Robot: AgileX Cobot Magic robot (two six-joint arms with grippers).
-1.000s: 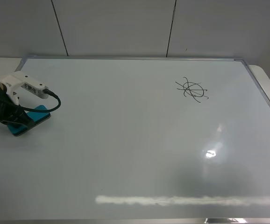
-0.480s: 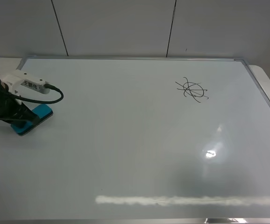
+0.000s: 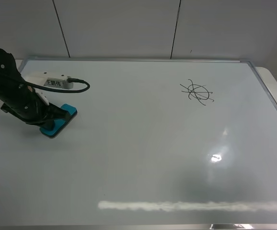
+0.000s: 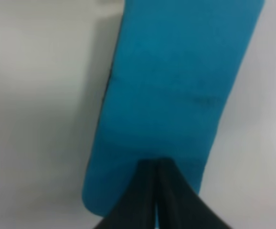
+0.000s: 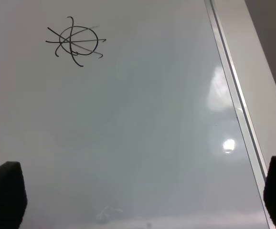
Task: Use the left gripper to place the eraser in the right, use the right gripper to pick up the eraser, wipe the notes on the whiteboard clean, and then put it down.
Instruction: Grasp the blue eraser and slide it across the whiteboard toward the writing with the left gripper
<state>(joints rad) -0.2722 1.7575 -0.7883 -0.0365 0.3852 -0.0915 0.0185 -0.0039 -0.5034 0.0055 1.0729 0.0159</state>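
Left end effector (image 4: 155, 164), fingers pressed almost together on the eraser (image 3: 67, 111), sits well apart from the notes (image 3: 196, 92). A steady, level carry toward them, within reach of the spread right end effector (image 5: 142, 191), looks wise.

My left gripper (image 4: 156, 191) pinches the teal eraser (image 4: 171, 95) at the whiteboard's (image 3: 138, 158) left; the black notes (image 3: 196, 92) lie right of centre

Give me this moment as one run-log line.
left tool: shut on eraser | right tool: open above whiteboard | notes: not wiped
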